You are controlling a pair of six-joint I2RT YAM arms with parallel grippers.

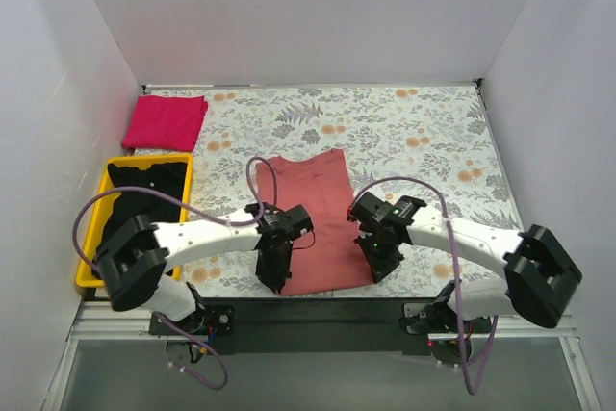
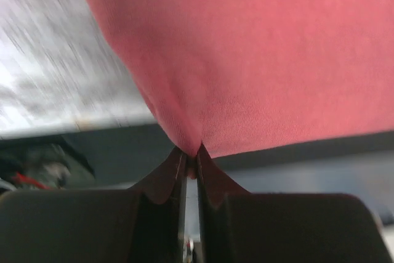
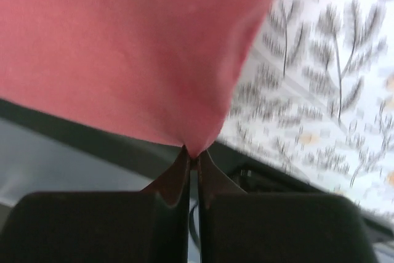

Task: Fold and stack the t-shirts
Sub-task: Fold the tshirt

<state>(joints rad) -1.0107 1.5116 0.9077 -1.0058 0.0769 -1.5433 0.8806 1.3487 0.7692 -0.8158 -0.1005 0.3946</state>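
Note:
A salmon-red t-shirt (image 1: 318, 218) lies lengthwise in the middle of the floral table, folded narrow. My left gripper (image 1: 274, 276) is shut on its near left corner (image 2: 184, 133). My right gripper (image 1: 381, 267) is shut on its near right corner (image 3: 197, 133). Both corners are pinched between the fingertips and lifted off the table. A folded magenta-pink t-shirt (image 1: 166, 122) lies at the far left. Black t-shirts (image 1: 144, 204) fill the yellow bin.
The yellow bin (image 1: 106, 190) stands at the left edge of the table. White walls enclose the table on three sides. The black near edge (image 1: 327, 310) of the table runs just below the shirt's hem.

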